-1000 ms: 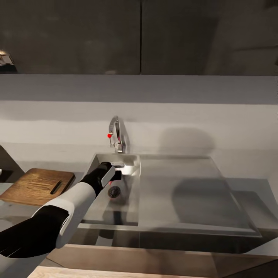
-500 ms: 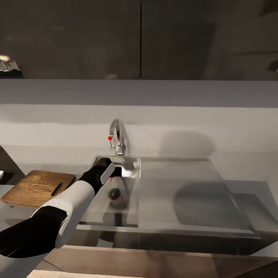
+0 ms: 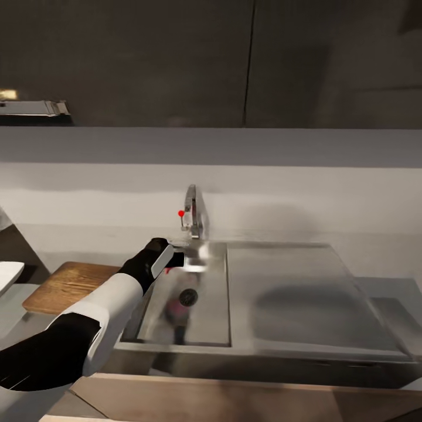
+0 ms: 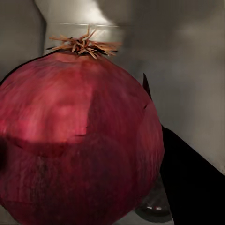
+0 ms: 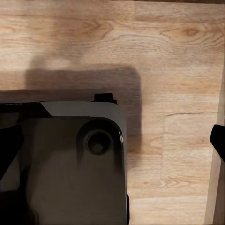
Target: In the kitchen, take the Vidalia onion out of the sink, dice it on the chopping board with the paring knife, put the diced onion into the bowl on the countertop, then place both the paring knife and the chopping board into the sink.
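Fingers of the left gripper (image 3: pixel 170 261) are hanging over the far-left corner of the sink (image 3: pixel 281 346), at about ten o'clock from the round drain (image 3: pixel 187 297), and the left wrist view is showing one dark finger (image 4: pixel 194 180) running alongside the onion (image 4: pixel 77 140) — a single red-skinned bulb with a dry tuft of roots, looming so close that the grip seems to be closing on it, though I cannot tell for certain. One chrome tap (image 3: pixel 192 217) with a red knob is standing at twelve o'clock from the basin. One chopping board (image 3: pixel 70 286) is lying on the countertop (image 3: pixel 12 310) at nine o'clock from the sink — a sliver of the white bowl (image 3: pixel 9 275) is showing beyond it. Right-wrist footage is showing wooden flooring (image 5: pixel 178 70) and a dark base corner (image 5: pixel 75 164); the right fingers' state I cannot tell.
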Controlling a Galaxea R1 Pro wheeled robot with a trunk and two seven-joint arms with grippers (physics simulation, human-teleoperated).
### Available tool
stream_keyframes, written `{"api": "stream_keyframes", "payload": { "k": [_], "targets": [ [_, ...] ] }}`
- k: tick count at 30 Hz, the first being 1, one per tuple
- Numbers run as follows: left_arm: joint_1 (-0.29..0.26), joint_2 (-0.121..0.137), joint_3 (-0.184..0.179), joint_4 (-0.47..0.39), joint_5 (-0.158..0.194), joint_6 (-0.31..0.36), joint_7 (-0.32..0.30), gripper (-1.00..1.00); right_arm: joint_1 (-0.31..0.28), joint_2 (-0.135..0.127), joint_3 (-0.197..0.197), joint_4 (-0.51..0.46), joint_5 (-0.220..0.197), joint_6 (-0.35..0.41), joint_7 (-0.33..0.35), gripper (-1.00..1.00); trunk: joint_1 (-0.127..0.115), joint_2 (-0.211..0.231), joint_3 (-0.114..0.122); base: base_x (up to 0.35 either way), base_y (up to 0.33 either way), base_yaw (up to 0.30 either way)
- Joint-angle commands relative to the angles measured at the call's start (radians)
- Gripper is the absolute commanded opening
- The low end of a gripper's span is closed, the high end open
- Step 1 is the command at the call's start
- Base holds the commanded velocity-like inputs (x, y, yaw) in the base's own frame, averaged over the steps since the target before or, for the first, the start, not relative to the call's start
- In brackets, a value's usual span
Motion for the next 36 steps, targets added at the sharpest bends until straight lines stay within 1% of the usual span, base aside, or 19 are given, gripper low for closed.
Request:
{"api": "stream_keyframes", "payload": {
  "k": [1,11,14,19,30,33,34,36],
  "targets": [
    [-0.001,0.001,-0.007,-0.001,0.009,0.003,0.007,-1.00,-0.001,0.000,0.008,0.001,-0.010,-0.004,-0.002,1.00,0.000,-0.001,0.000,0.000,0.286,0.000],
    [-0.001,0.002,-0.006,-0.003,0.009,0.005,0.006,-1.00,-0.001,0.000,0.008,0.001,-0.010,-0.004,-0.003,1.00,0.000,-0.001,0.016,0.000,0.289,0.000],
    [-0.001,0.000,-0.006,-0.004,0.009,0.005,0.007,-1.00,-0.001,0.000,0.008,0.001,-0.010,-0.004,-0.003,1.00,0.000,-0.001,0.021,-0.021,0.185,0.000],
    [-0.001,0.000,-0.004,-0.004,0.009,0.005,0.007,-1.00,-0.001,0.000,0.008,0.001,-0.010,-0.004,-0.003,1.00,0.000,-0.001,0.029,-0.091,0.031,0.000],
    [-0.001,0.001,-0.003,-0.006,0.009,0.005,0.008,-1.00,-0.001,0.000,0.008,0.001,-0.010,-0.004,-0.003,1.00,0.000,-0.001,0.046,-0.009,0.003,0.000],
    [-0.001,0.002,-0.005,-0.030,0.009,0.007,0.007,-1.00,-0.001,0.000,0.008,0.001,-0.010,-0.004,-0.003,1.00,0.000,-0.001,0.051,0.000,0.079,0.000],
    [-0.001,0.002,-0.006,-0.053,0.009,0.028,0.007,-1.00,-0.001,0.000,0.008,0.001,-0.010,-0.004,-0.003,1.00,0.000,-0.001,0.053,0.000,0.186,0.000],
    [-0.001,0.002,-0.006,-0.066,0.009,0.064,0.007,-1.00,-0.001,0.000,0.008,0.001,-0.010,-0.004,-0.003,1.00,0.000,-0.001,0.056,0.000,0.224,0.000]
  ]
}}
